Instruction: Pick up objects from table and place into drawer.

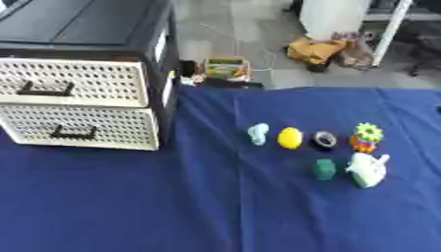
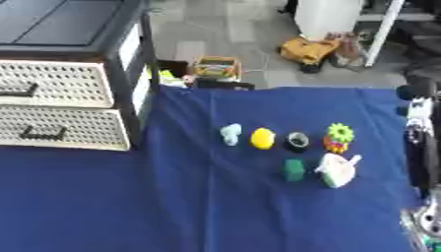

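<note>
Objects dot blue table — drawer closed — one hand visible.

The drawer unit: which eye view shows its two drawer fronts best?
The left eye view: both perforated fronts of the drawer unit show wide, each with its whole dark handle. In the right eye view the picture's left edge cuts the unit, so the upper handle is partly lost and less of both fronts shows.
</note>
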